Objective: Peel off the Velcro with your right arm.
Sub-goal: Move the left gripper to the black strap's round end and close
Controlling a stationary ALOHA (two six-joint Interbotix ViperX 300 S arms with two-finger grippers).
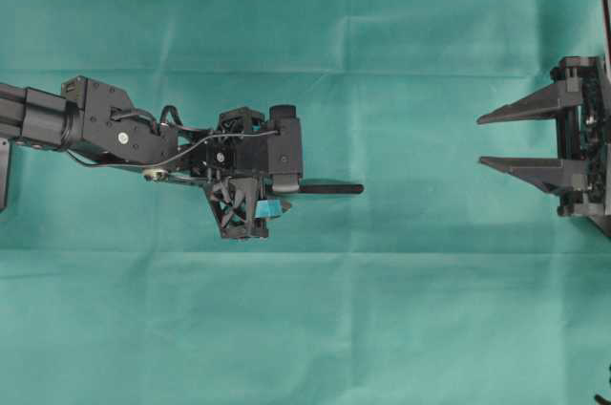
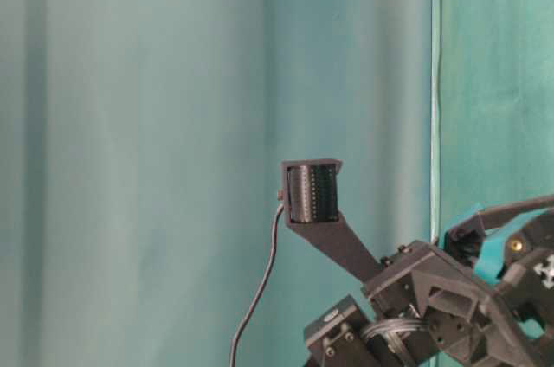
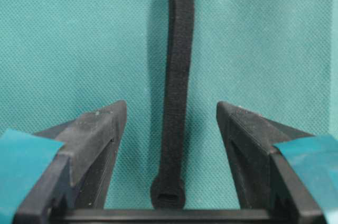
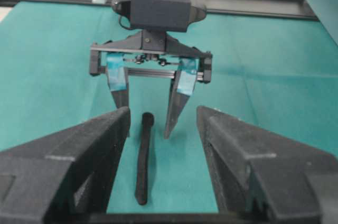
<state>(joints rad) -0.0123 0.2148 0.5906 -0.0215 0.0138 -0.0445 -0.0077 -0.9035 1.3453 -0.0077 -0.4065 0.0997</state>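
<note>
We read this as the approach step: nothing is gripped yet. The strap [image 3: 176, 92] lies flat on the green cloth [image 1: 305, 329], pointing along the line between the two arms. In the left wrist view its rounded knob end sits between the fingers of the left gripper [image 3: 171, 129], whose jaws stand wide on either side without touching it. The overhead view shows the free end of the strap [image 1: 332, 189] sticking out past the left gripper [image 1: 250, 219] toward the right side.

The right gripper [image 1: 516, 140] is parked at the right edge of the overhead view, well apart from the strap, its two pointed fingers spread wide and empty. The right wrist view confirms this: the strap [image 4: 143, 158] lies ahead, between the fingers of the right gripper [image 4: 163, 129].

In our judgement, the next move calls for the left gripper to pin the knob end. The right arm must then advance to the free end and close on it low enough to catch the thin strap, then lift.
</note>
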